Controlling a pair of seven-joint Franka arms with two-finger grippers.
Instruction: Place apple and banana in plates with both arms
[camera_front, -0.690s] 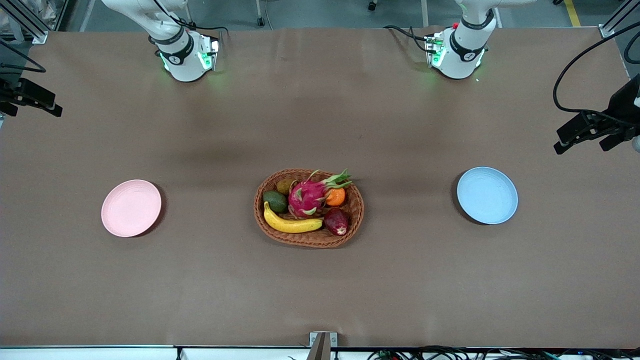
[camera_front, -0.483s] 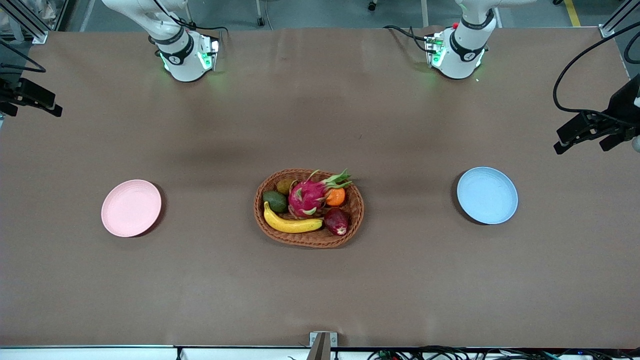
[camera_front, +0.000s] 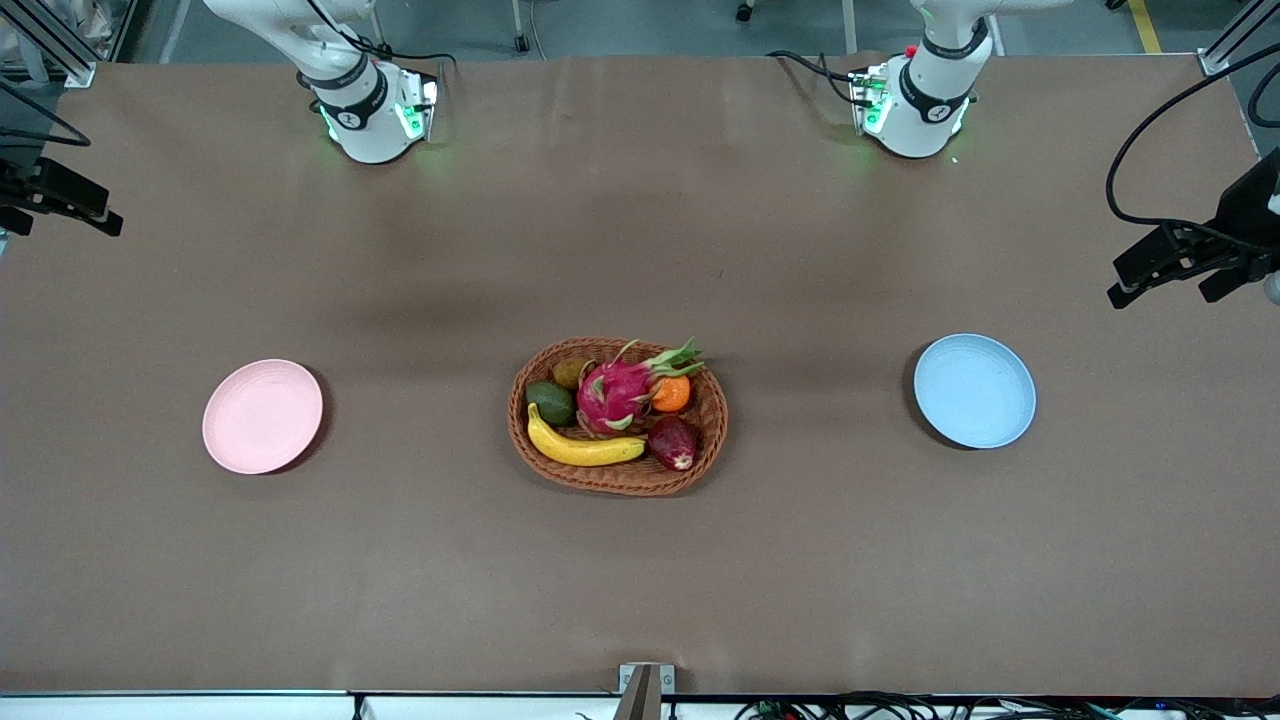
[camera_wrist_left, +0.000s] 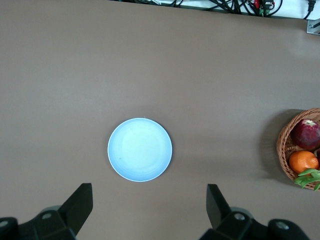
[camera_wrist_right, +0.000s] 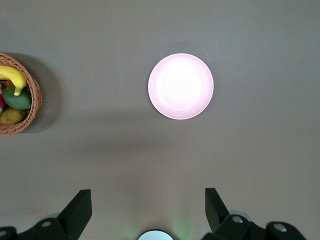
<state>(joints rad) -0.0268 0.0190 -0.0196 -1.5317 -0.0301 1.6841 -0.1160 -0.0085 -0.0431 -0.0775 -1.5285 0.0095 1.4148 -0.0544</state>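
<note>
Apple (camera_front: 673, 442) and banana (camera_front: 584, 448) in basket (camera_front: 617, 480), left end effector (camera_wrist_left: 150, 205) and right end effector (camera_wrist_right: 149, 209) both released

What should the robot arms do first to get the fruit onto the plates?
Probably both open grippers, left gripper and right gripper, should move over the basket. The apple and banana lie in it, and the blue plate and pink plate hold nothing.
</note>
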